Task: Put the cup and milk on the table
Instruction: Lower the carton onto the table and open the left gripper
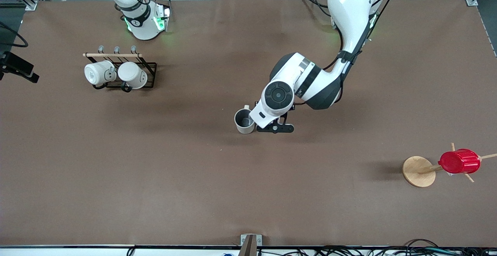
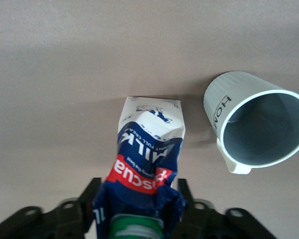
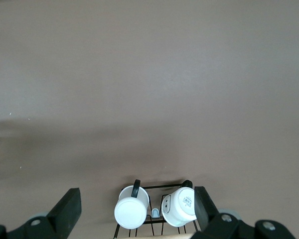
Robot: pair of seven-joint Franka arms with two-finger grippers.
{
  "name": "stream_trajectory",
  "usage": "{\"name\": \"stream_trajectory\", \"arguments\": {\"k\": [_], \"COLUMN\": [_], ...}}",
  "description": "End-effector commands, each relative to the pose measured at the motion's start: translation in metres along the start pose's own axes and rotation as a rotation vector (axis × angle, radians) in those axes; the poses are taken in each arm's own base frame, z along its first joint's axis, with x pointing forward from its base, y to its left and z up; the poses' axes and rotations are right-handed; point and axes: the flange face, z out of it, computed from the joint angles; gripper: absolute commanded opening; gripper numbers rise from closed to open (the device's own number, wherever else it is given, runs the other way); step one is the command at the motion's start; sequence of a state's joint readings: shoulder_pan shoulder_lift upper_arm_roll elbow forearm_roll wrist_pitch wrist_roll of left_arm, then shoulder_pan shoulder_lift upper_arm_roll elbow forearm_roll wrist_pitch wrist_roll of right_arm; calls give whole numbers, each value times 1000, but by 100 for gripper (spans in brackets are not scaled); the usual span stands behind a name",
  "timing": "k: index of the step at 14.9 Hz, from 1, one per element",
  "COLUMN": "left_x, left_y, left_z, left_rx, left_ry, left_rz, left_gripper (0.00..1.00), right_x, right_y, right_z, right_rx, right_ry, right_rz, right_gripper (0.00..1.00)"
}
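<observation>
With the cup (image 2: 256,122) already upright mid-desk (image 1: 194,178), the left pincer (image 2: 138,209) grasped the milk carton (image 2: 148,154) just beside it, apparently about to release, while the right pincer (image 3: 134,209) waited, released, above the mug rack (image 3: 154,211).

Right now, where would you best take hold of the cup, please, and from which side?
I'd grip the cup by its rim wall from above, one finger inside: it stands upright and open. Pick the side away from the milk, which the left gripper holds beside it, and clear of the handle.
</observation>
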State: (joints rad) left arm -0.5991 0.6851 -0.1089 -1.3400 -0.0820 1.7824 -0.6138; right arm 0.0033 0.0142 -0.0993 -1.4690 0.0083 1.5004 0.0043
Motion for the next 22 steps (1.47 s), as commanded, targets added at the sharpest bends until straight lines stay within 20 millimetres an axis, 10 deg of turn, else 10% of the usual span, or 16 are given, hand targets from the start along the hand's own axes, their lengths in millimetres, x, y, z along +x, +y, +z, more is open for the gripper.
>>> {"name": "stream_trajectory", "arguments": {"k": [1, 11, 22], "left_x": [2, 6, -29], "left_y": [-9, -159, -307], "left_z": [-30, -179, -267], "left_rx": [-25, -128, -128], "left_ry": [37, 225, 377], "left_rz": [-4, -125, -22], "left_gripper": [99, 100, 100], "right_x": [-2, -2, -2], "right_y": [-3, -2, -2], "right_z": [-4, -4, -4], "right_rx": [10, 10, 10], "right_ry": [-2, -2, -2], "right_rz": [5, 8, 8], "right_gripper": [100, 100, 100]}}
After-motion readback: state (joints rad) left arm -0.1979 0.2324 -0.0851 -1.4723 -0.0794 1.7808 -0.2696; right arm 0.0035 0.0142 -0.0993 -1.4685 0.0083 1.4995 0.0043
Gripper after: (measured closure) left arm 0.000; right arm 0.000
